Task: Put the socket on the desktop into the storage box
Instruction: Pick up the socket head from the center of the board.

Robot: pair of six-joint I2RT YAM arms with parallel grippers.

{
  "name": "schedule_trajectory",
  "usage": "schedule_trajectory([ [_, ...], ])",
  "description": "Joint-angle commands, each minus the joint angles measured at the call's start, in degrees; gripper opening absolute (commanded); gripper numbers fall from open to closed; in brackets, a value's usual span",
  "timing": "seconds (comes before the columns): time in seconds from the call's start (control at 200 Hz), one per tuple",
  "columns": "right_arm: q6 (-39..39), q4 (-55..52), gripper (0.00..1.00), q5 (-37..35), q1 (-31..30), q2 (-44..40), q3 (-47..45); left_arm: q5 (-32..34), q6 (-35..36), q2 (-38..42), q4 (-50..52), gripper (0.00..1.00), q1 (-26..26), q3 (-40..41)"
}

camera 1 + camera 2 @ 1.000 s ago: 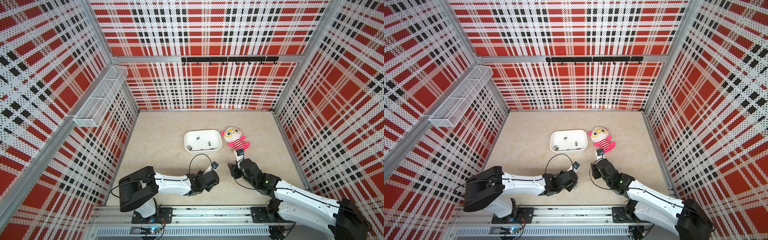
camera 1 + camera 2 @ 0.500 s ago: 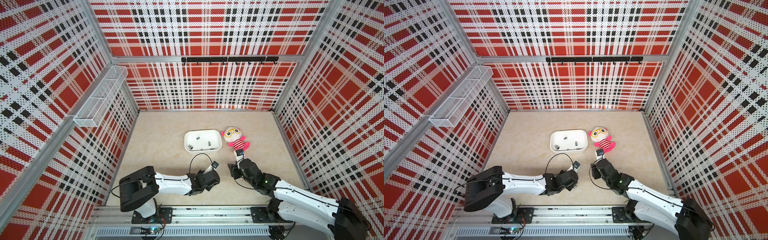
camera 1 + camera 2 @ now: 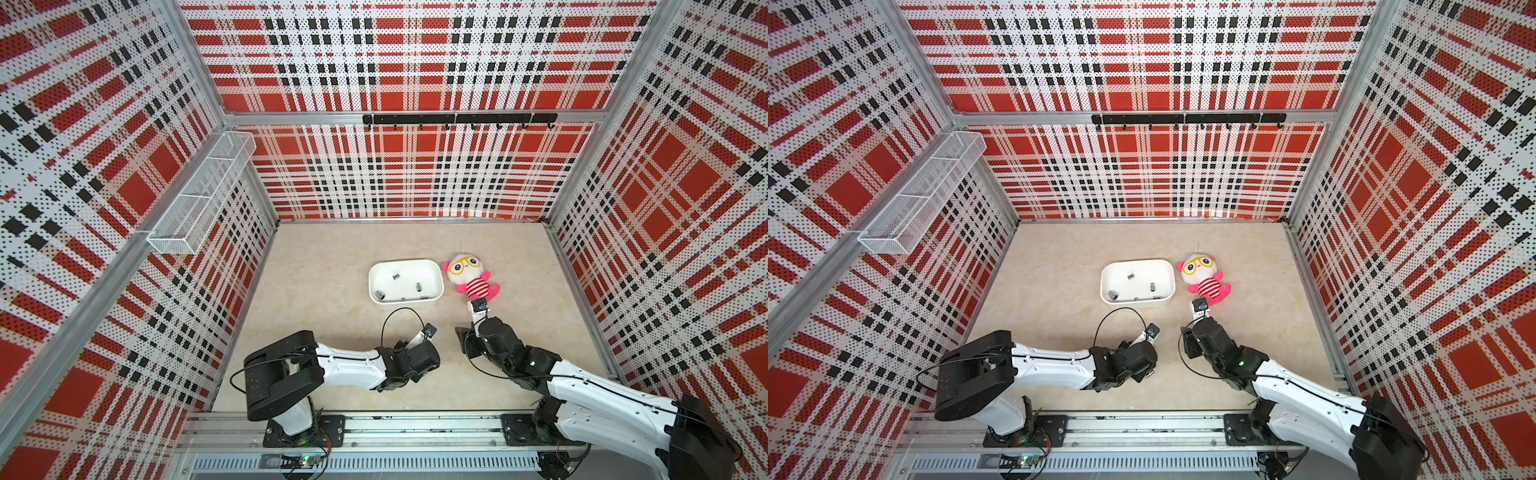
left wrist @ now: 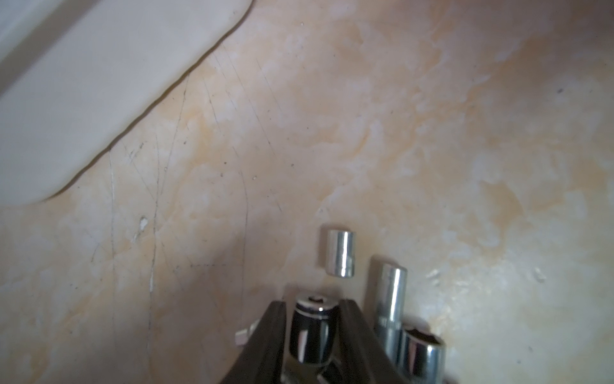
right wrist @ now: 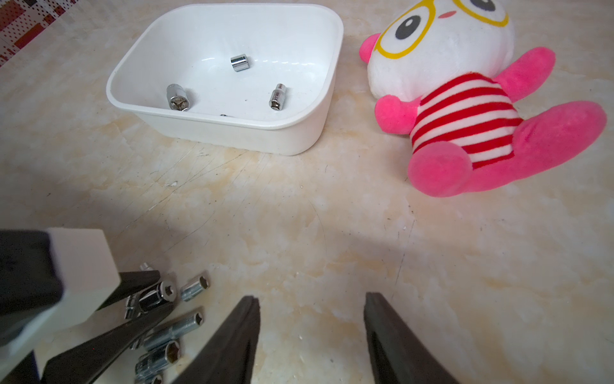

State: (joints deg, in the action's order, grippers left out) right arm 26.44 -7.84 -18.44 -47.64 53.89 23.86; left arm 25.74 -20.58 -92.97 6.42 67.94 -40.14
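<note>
Beige marbled bench (image 3: 332, 266), plaid walls (image 3: 415, 62) | your left pincer (image 4: 312, 302) is closing around one socket (image 4: 312, 332) down at the bench, loose sockets (image 4: 340, 254) beside it | your right pincer (image 5: 310, 299) gapes, holding nothing | storage box (image 5: 232, 129) sits apart, beside the doll (image 5: 465, 109).

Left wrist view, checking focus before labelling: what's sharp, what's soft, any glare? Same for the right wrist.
Left wrist view: the box wall is a soft blur, the table scratches mid-frame are sharper, and the socket between the left fingers shows bright glare streaks. Right wrist view: box and doll are crisp, a broad shadow darkens the near table.
</note>
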Motion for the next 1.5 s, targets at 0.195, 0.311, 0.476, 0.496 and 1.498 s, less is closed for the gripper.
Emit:
schedule_trajectory([
  [0.195, -0.07, 0.01, 0.57, -0.15, -0.44, 0.35, 1.45, 0.02, -0.07, -1.21, 0.97, 0.23, -0.25, -1.87],
  [0.311, -0.12, 0.03, 0.57, -0.02, -0.44, 0.40, 1.45, 0.24, 0.10, -1.11, 1.12, 0.16, -0.22, -1.93],
  [0.476, -0.07, 0.19, 0.57, -0.06, -0.44, 0.33, 1.37, 0.36, 0.10, -0.52, 1.28, 0.11, -0.18, -1.96],
  [0.496, -0.08, 0.09, 0.57, -0.03, -0.44, 0.40, 1.43, 0.32, 0.07, -0.42, 1.23, 0.10, -0.21, -1.96],
  [1.498, -0.42, 0.40, 0.58, -0.90, -0.44, 2.20, 1.93, -6.39, -14.51, 21.05, -21.44, 0.00, -16.20, 5.03],
])
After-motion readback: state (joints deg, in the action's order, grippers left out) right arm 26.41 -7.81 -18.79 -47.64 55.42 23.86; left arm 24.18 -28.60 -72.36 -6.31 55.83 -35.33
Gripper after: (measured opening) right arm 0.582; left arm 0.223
